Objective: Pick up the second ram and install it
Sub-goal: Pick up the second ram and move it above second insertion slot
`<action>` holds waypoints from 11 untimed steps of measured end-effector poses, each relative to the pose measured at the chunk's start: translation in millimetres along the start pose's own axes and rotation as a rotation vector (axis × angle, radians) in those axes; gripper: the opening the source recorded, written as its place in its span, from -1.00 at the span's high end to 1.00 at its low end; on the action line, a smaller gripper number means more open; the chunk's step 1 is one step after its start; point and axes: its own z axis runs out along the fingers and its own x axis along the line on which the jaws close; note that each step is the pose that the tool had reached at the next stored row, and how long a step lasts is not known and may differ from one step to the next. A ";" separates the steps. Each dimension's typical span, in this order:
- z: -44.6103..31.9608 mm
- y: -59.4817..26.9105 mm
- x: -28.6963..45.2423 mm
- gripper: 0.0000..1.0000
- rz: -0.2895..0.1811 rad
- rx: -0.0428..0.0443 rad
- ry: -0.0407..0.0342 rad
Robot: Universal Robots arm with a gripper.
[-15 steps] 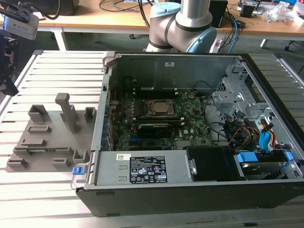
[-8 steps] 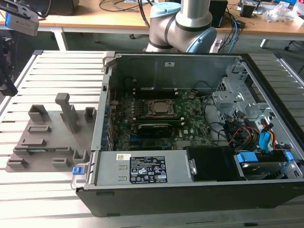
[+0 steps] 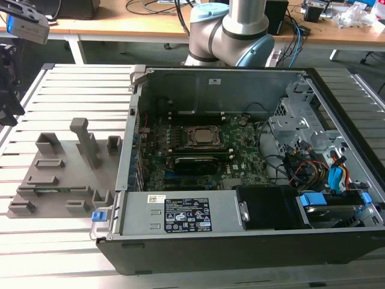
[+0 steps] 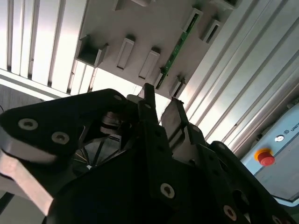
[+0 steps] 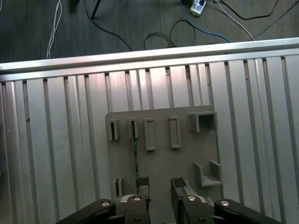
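**Parted gripper over the holder tray, ram on edge in its slots**

The gripper [image 5: 160, 186] sits closest to the lens in both wrist views. Its two dark fingers [image 5: 180, 189] are slightly apart and nothing is held between them. It hangs over the near end of the grey holder tray [image 5: 184, 163].

The second ram [image 5: 135, 154] stands on edge in that tray as a thin green line. Its long axis runs from a far slot straight toward the gripper. Its near end passes just beside one finger and is hidden behind it. In the second wrist view the ram [image 4: 175, 53] slants across the tray, and its chips are too small to make out.

In the exterior view, the tray [image 3: 60, 180] lies on the slatted table [image 3: 60, 84] at the exterior view's left. Next comes the open computer case [image 3: 210, 265] with the motherboard [image 3: 198, 150] inside, partly hidden by the case's near wall. The case's far right is cut off.
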 end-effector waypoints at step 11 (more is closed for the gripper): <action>9.4 -0.6 0.2 0.28 -0.001 0.0000 0.0000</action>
